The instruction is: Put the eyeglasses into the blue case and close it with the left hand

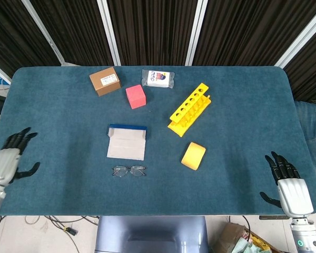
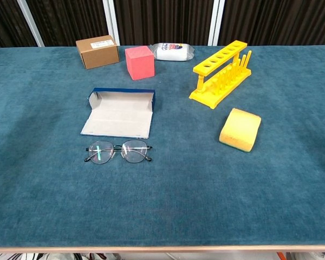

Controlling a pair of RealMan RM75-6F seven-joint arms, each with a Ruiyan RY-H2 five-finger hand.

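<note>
Partly cropped | left hand (image 1: 10, 155) empty, splayed, frame-edge | right hand (image 1: 289, 182) empty, splayed | glasses (image 2: 118, 152) beside open case (image 2: 119, 115)

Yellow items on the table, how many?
2: the yellow rack, right of the open blue case, and the yellow sponge, just nearer the robot. Nothing seems hidden.

The left robot hand (image 1: 9, 157) has a silver-grey shell over the palm and black fingers. The right robot hand (image 1: 288, 185) matches it, its silver wrist cylinder carrying a small green-ringed mark lower down.
</note>
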